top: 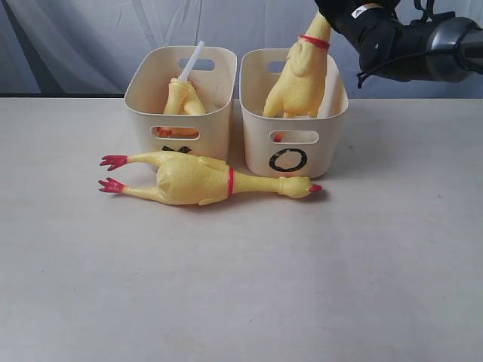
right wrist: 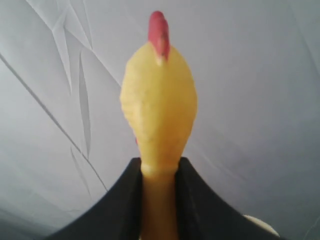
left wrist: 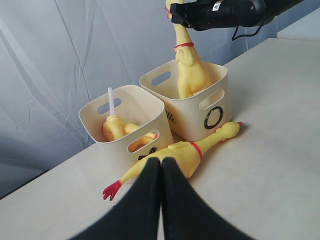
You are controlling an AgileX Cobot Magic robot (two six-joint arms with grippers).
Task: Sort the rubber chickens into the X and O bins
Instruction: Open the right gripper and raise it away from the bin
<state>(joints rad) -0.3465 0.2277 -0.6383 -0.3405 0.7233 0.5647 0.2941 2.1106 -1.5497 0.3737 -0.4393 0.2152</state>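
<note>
Exterior faces the O bin head-on — left wrist shares it obliquely, right wrist close-up.

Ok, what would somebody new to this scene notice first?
Most likely the big rubber chicken held upright by its neck in the right end effector, its body down inside the O bin. Next, a second big chicken lying on the table in front of both bins. A smaller chicken with a white tube sits in the other bin.
</note>
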